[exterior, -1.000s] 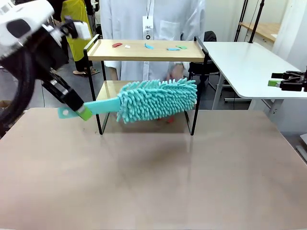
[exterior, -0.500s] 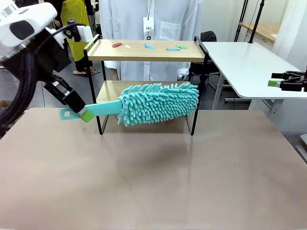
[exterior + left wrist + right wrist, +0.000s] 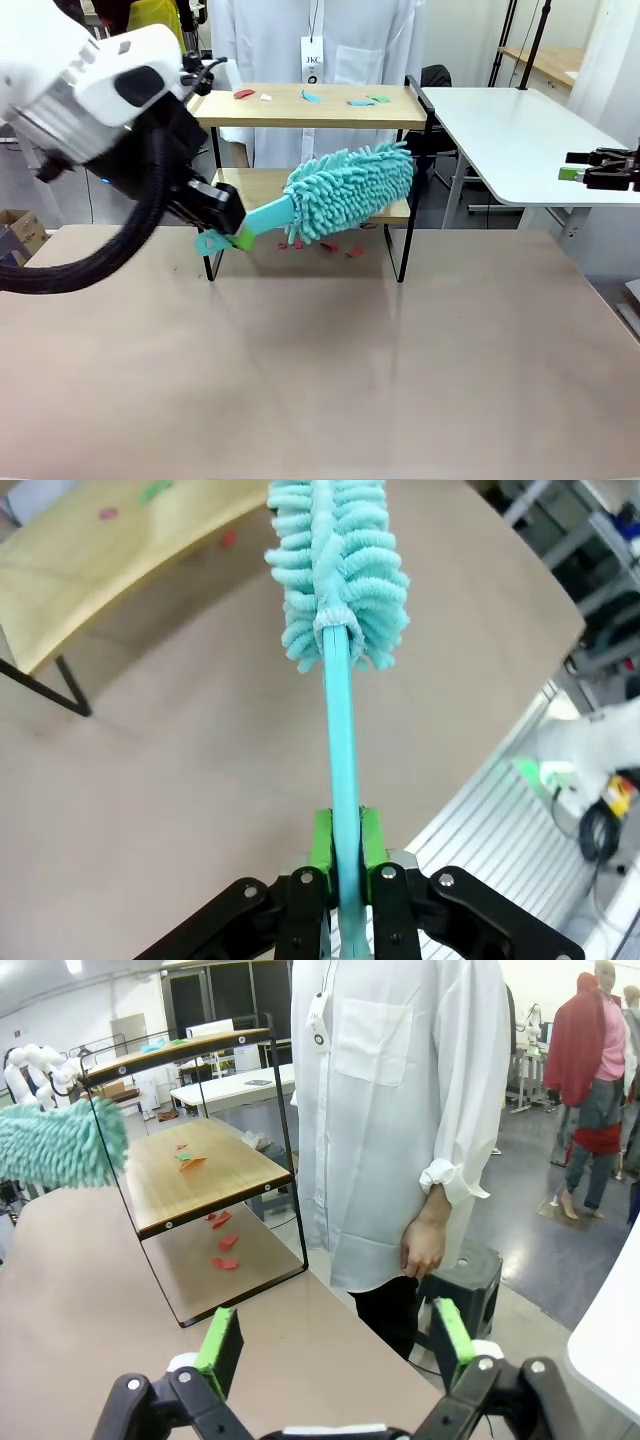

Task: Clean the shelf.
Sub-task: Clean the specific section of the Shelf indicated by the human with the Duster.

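The brown desk (image 3: 350, 380) carries the shelf (image 3: 290, 112) at its far edge, 2 light wooden boards on a thin black frame, with a person (image 3: 330, 40) in a white coat standing behind it. Judging by that slim frame, the shelf is probably light and stiff, likely to slide or rock if shoved, so sweeping pressure should stay gentle; if it needs steadying, a black side rail or an upright looks the firmest place to take hold. The teal duster (image 3: 350, 190) slants up to the right across the front of the lower tier, its fluffy head near the right upright; whether its fibres touch the lower board I cannot tell. Its head looks soft and yielding and its handle stiff and light. The left hand (image 3: 340, 845) has its green pads pressed together on the handle near its end, which gives long reach but little leverage. The right hand (image 3: 335, 1345) hangs off to the right over a white side desk (image 3: 500, 130), its fingers spread with nothing between them. Smallest are the paper scraps (image 3: 311, 96), about 5 on the top board, with a few red ones lying on the desk beneath the shelf; they look featherlight.
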`<action>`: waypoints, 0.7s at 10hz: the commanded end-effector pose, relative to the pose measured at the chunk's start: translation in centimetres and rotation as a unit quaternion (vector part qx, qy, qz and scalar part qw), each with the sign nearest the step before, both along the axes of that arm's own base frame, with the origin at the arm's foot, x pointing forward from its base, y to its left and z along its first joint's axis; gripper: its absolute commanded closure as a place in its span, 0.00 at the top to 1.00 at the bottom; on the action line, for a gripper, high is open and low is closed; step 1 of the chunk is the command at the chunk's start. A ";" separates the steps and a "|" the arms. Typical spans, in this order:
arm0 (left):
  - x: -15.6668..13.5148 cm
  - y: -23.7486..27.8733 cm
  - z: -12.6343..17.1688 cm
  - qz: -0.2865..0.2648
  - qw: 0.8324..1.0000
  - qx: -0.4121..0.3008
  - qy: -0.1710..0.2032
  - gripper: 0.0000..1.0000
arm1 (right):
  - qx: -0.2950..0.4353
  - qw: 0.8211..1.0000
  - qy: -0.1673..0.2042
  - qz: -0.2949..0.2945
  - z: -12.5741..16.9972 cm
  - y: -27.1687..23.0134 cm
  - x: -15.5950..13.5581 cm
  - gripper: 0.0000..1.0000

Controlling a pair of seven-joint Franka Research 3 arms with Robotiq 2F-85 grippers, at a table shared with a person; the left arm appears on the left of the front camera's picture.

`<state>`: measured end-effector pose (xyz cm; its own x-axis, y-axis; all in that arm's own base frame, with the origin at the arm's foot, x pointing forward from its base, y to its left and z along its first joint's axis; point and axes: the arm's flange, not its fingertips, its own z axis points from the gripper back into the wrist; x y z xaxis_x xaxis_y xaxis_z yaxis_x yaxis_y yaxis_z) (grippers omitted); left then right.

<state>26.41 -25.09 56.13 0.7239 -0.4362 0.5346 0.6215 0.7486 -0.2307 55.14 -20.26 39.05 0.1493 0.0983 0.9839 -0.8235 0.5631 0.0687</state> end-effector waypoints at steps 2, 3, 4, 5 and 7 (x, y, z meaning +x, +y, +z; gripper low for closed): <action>1.1 -4.2 -1.9 0.075 0.997 -0.023 -0.013 0.13 | -0.001 1.000 -0.002 0.001 0.3 0.2 0.1 1.00; 2.0 -5.9 -2.3 0.076 0.997 -0.032 -0.006 0.13 | -0.001 1.000 -0.002 0.001 0.3 0.2 0.1 1.00; 2.9 -7.4 -2.8 0.094 0.994 -0.049 0.002 0.13 | -0.001 1.000 -0.002 0.001 0.3 0.2 0.1 1.00; 3.8 -8.7 -3.2 0.112 0.992 -0.057 0.008 0.13 | -0.001 1.000 -0.002 0.001 0.3 0.2 0.1 1.00; 4.7 -11.3 -4.0 0.141 0.987 -0.071 0.013 0.13 | -0.001 1.000 -0.002 0.001 0.3 0.2 0.1 1.00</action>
<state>30.83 -34.78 51.80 0.8202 -0.1842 0.5415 0.4240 0.8314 -0.3593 55.14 -20.25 39.06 0.1492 0.0983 0.9839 -0.8236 0.5629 0.0687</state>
